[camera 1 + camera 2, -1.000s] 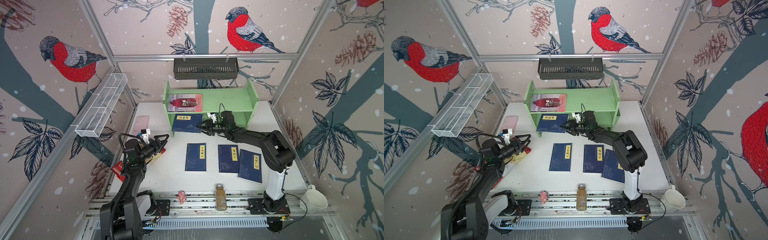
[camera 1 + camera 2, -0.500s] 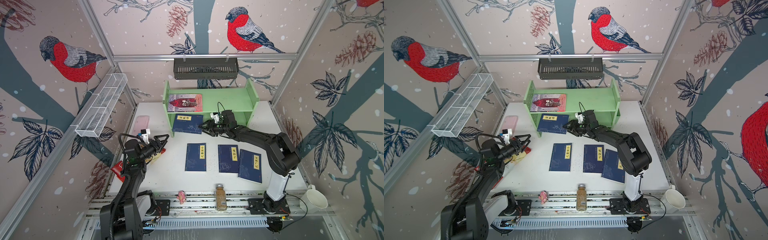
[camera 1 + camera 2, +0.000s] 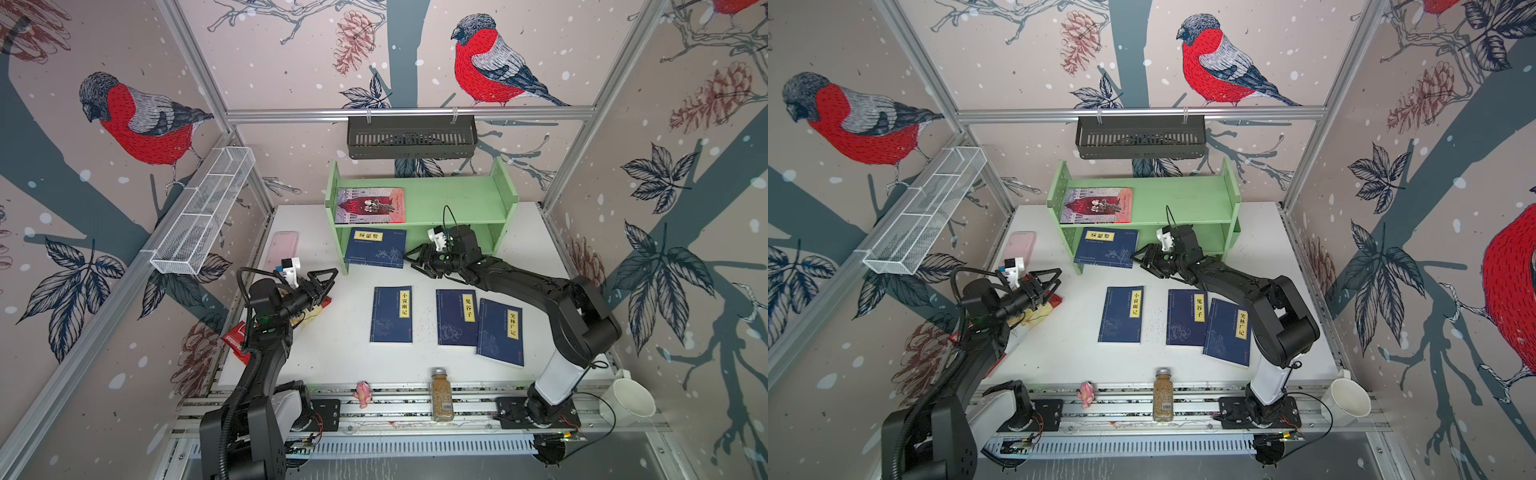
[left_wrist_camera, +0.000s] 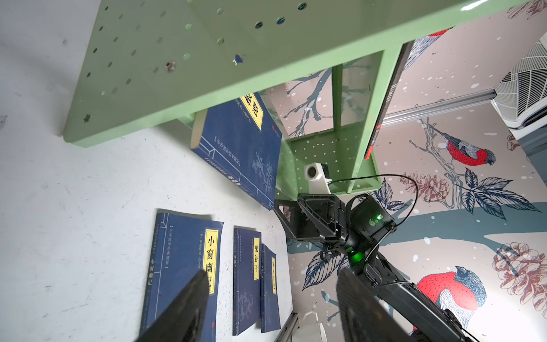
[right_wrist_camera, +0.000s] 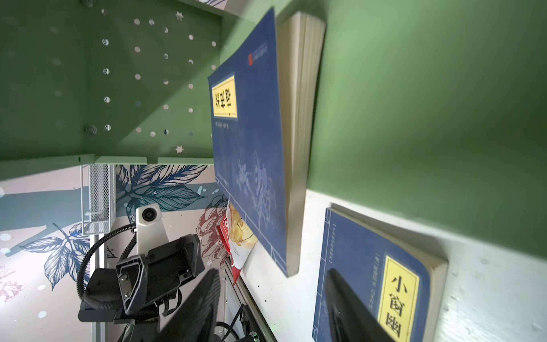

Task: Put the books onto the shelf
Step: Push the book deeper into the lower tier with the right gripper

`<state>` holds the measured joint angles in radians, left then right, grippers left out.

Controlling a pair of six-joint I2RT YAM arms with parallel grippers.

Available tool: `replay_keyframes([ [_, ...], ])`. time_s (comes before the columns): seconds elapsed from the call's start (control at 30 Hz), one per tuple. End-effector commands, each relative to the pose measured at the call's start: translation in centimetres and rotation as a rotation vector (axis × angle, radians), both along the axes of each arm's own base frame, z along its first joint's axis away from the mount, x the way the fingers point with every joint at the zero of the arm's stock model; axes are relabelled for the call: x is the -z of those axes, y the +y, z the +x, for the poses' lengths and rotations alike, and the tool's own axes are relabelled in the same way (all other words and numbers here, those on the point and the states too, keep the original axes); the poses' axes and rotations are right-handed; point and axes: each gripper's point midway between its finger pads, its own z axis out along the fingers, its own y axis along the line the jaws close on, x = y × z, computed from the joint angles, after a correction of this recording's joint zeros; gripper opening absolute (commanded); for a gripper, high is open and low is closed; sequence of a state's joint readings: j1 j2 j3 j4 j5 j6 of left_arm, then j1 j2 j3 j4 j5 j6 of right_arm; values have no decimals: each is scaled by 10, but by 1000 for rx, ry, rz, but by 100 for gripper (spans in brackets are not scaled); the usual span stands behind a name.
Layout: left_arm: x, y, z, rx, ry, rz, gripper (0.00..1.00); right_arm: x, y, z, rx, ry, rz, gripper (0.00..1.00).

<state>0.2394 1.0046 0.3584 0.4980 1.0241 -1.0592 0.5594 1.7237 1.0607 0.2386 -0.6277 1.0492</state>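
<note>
The light green shelf [image 3: 457,203] stands at the back of the table. A pink-red book [image 3: 370,205] lies on its top tier. A navy book [image 3: 376,248] lies on the lower tier, sticking out over the front edge. Three more navy books [image 3: 392,313] [image 3: 456,318] [image 3: 500,332] lie flat on the white table. My right gripper [image 3: 415,262] is open and empty, just right of the lower-tier book [image 5: 251,154], apart from it. My left gripper [image 3: 330,280] hangs open and empty at the left, facing the shelf [image 4: 177,74].
A black slotted basket [image 3: 411,137] hangs on the back rail and a white wire mesh basket [image 3: 203,212] on the left wall. A pink slab [image 3: 282,249] and a red snack packet [image 3: 237,338] lie at the left. Along the front rail stand a spice jar [image 3: 441,395], a pink figurine [image 3: 363,392] and a white cup [image 3: 625,401].
My right gripper has drawn back to the right from the lower-tier navy book and opened a little wider. The book stays on the tier. The left arm has not moved.
</note>
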Motion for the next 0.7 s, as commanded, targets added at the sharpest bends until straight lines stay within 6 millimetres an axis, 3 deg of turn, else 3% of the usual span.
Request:
replay_keyframes([
  [0.0,-12,-2,-1,22,-54,-3,69,-8,5,-7,20,-27,28,58],
  [0.3,-15,-2,-2,22,-61,-6,69,-1,11,-19,59,-19,128,57],
  [0.5,-17,-2,-1,20,-66,-7,69,-7,27,-13,49,-39,181,56],
  [0.67,-17,-2,-1,22,-66,-12,69,4,29,-8,62,-13,183,52],
])
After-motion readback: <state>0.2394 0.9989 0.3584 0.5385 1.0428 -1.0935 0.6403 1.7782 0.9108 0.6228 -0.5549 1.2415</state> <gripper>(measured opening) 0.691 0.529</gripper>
